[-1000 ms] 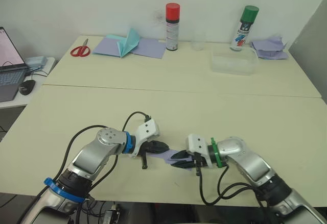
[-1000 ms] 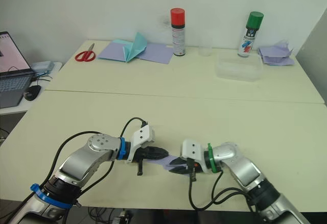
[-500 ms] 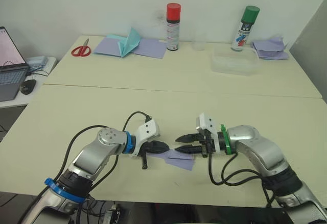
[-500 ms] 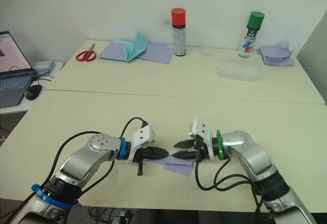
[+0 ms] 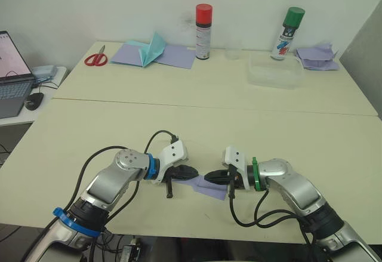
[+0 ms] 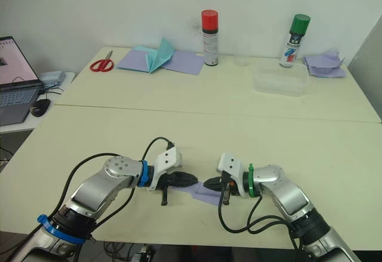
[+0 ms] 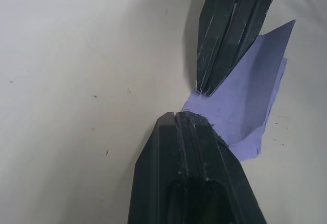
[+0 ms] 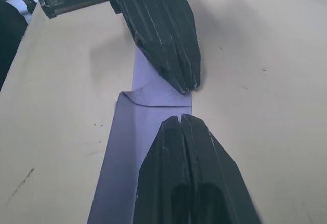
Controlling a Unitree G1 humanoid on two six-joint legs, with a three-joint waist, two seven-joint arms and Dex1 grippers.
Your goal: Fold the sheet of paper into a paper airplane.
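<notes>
The sheet of paper, pale lavender and folded into a narrow strip, lies flat near the table's front edge between my two arms. My left gripper is shut on its left corner. My right gripper is shut too, its tip at the paper's far edge, almost touching the left tip. In the left wrist view the paper spreads out beside my shut left fingers, with the right gripper's shut fingers opposite. In the right wrist view a small curled fold of the paper sits between the two tips.
Along the back stand a red-capped spray can, a green-capped can and a clear plastic container. Scissors, a teal paper shape on lavender sheets and a crumpled lavender pile lie there too. A laptop sits left.
The right gripper was slightly open half a second ago. It has now moved a little and shut at the paper beside the left tip. The left gripper stayed put.
</notes>
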